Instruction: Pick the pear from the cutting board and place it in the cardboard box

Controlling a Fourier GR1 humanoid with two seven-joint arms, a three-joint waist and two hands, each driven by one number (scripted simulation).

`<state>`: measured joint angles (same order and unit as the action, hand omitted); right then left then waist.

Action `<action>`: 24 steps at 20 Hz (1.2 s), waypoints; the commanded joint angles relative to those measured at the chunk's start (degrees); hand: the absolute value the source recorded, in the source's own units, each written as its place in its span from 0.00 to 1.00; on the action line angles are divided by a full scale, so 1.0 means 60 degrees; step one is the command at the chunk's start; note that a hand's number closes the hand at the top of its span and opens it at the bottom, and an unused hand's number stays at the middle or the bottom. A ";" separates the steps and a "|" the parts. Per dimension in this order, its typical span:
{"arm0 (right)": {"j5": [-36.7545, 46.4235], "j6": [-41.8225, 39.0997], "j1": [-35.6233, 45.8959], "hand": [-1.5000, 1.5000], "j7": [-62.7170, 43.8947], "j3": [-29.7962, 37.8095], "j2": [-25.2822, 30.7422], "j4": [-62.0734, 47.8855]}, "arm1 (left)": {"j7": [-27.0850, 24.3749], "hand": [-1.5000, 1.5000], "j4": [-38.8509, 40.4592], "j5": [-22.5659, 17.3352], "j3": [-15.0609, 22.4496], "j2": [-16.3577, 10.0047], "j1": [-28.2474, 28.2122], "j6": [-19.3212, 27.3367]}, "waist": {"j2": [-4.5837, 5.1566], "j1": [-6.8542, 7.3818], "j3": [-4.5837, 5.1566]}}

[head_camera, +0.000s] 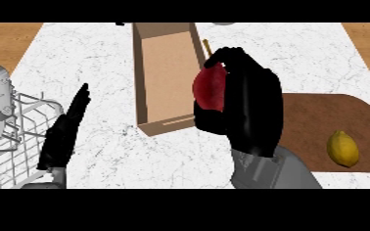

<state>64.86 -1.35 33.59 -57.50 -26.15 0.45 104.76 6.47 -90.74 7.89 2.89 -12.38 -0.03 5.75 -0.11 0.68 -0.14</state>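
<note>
Pear [208, 90] was clasped by curled fingers of the right hand [253, 112] beside the cardboard box [168, 73], mid-carry; next it likely needed shifting left over the opening.

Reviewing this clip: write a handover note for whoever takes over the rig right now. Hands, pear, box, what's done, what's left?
Right hand: fingers curled round the red pear, holding it at the right wall of the cardboard box.
Left hand: open, resting at the view's left beside the dish rack.
Cutting board: lower right, with only a lemon showing on it.
Done: pear is off the board.
Left: likely bring it over the box's opening and release it inside.
</note>
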 commanded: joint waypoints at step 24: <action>-0.4463 0.4448 0.5882 0.00 0.1530 0.1817 -0.0074 -1.1781 | -0.0635 0.50 0.0833 0.0230 -0.0119 0.0084 0.0322 -0.0185 | 0.0218 0.0571 0.0036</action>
<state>41.84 20.35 67.53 -49.22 -16.48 0.03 40.76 5.08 -88.82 9.14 3.59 -11.00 3.13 4.77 0.91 3.56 -0.06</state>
